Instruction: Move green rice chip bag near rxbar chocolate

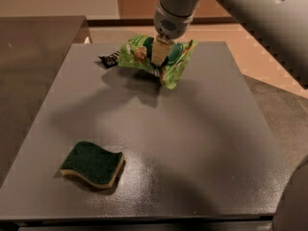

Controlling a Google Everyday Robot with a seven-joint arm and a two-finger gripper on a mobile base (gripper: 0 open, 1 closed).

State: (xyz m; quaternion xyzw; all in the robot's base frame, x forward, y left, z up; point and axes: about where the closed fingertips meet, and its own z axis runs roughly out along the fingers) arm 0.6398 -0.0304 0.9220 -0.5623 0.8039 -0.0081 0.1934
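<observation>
The green rice chip bag (171,61) hangs crinkled in my gripper (159,61), lifted a little above the far part of the grey table (192,143). My gripper comes down from the top and is shut on the bag's middle. The rxbar chocolate (109,59), a small black wrapper with white lettering, lies on the table just left of the bag. The bag's left end overlaps and hides the bar's right end.
A dark-green and yellow sponge (93,163) lies at the front left of the table. A darker counter (33,47) adjoins the table's left side. My arm (255,18) crosses the upper right.
</observation>
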